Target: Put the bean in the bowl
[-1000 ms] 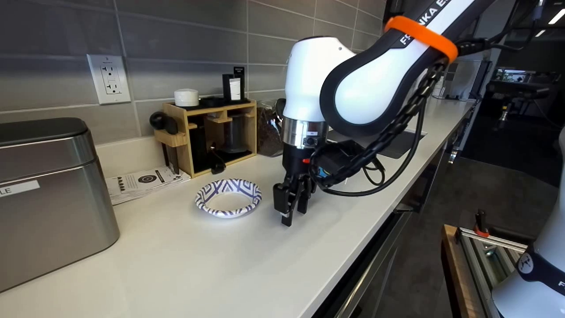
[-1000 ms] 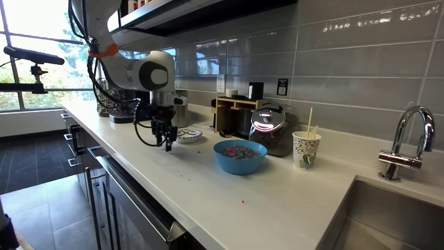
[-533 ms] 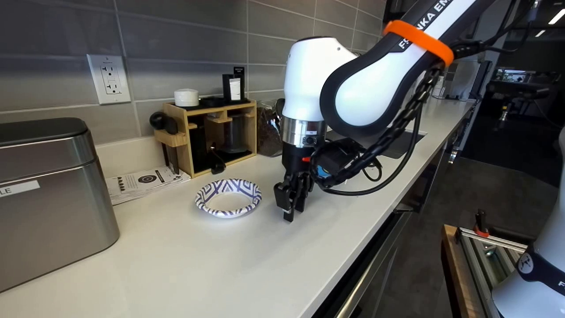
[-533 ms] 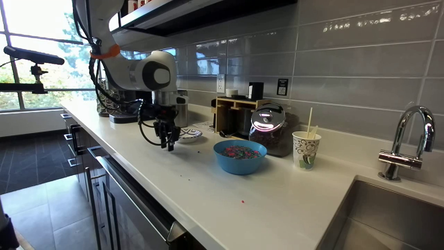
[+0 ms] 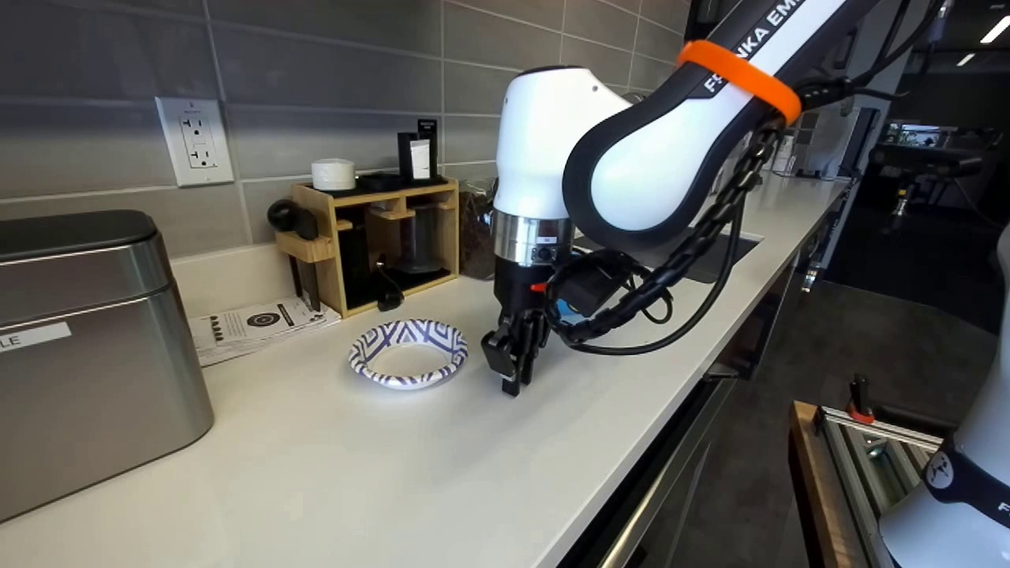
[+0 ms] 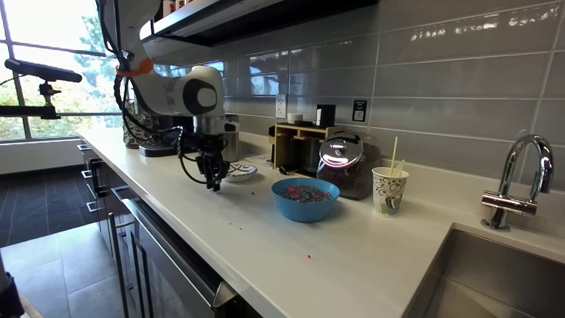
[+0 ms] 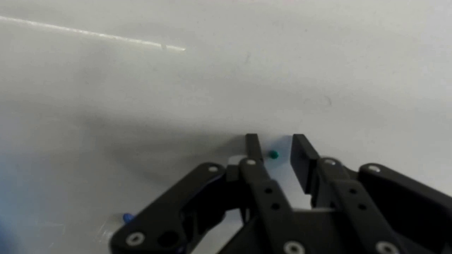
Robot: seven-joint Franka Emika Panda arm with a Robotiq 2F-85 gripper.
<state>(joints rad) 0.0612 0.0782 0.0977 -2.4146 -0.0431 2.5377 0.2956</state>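
I'd say we're at the grasp step — end effector (image 7: 277, 145) parted w/ the green bean (image 7: 273, 154) on the table (image 7: 212, 88) btwn its fingers (image 7: 302, 150) — so next it prob needs a gentle squeeze, then a lift toward the blue bowl (image 6: 304, 213).
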